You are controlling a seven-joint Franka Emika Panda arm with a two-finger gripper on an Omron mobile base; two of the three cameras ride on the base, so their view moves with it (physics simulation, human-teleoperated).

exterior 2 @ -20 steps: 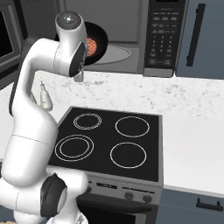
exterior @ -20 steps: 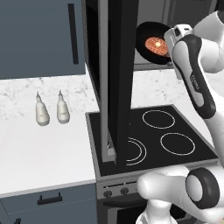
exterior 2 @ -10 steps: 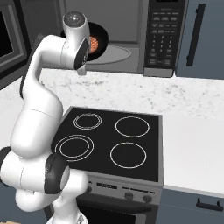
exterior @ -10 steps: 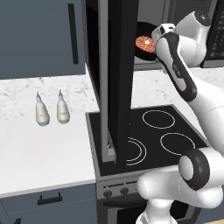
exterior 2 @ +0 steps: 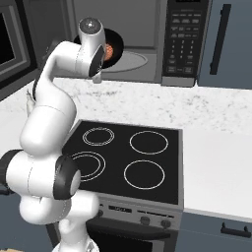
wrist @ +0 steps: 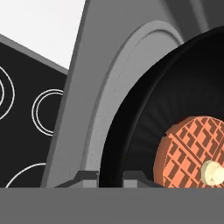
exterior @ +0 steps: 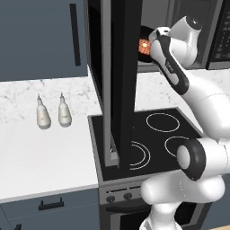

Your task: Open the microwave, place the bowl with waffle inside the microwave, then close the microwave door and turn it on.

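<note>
Black bowl [wrist: 144, 144], one of it, carrying one orange-brown waffle [wrist: 192, 153] with a pale dab on top; we noted it held at the mouth of the microwave [exterior 2: 147, 54], over the round turntable plate [wrist: 109, 87], one in number; the bowl looked tilted toward the hand camera, by our reading because the fingers [wrist: 109, 177] pinched its near rim, closed on that edge, which filled a clear gap between them. The microwave door [exterior: 119, 85] stood swung fully out to the left, edge-on to the left base view, which we judged was why the arm [exterior: 173, 67] could reach straight into the grey cavity. We judged the carry nearly done, with the bowl not yet set flat on the plate; closing the door and pressing the keypad strip [exterior 2: 182, 42] remained. Below lay one cooktop [exterior 2: 128, 157] with four rings; on the white marbled tabletop [exterior: 45, 152] at left stood two small pale bottles [exterior: 54, 112], well apart from the work.
</note>
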